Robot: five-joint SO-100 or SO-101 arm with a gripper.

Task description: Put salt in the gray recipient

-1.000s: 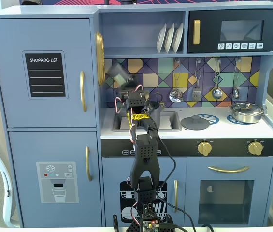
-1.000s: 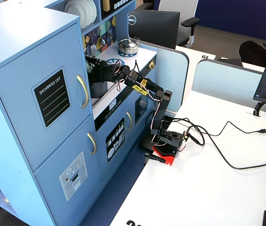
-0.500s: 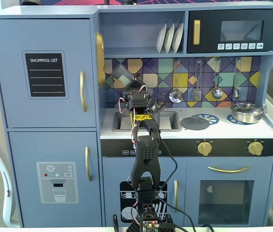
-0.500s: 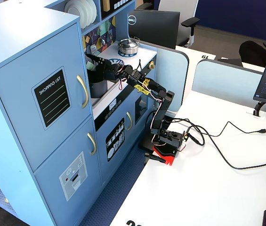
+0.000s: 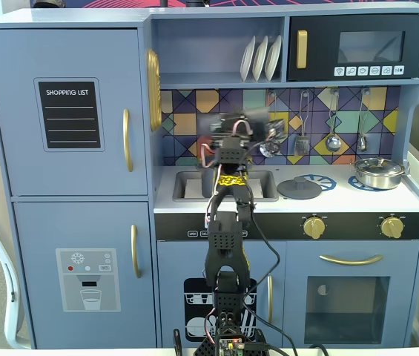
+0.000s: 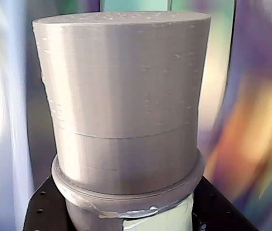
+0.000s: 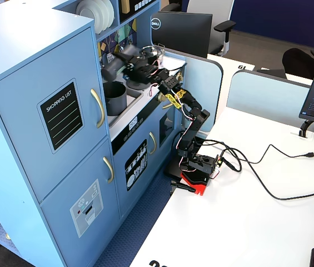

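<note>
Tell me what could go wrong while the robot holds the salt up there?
The salt is lifted above the gray pot and looks blurry in the front fixed view, so it is moving fast and might slip from the pincer. It also swings near the hanging ladles, so it could bump them. It might miss the pot.

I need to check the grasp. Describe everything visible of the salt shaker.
The salt shaker fills the wrist view: a matte gray cylinder with fine layer lines like printed plastic, a wide cap flaring to a rim, and a pale label at the bottom edge. The tool is shut on it, lifted and tilted above the gray pot in the sink, touching nothing else. It is motion-blurred in the front fixed view.
</note>
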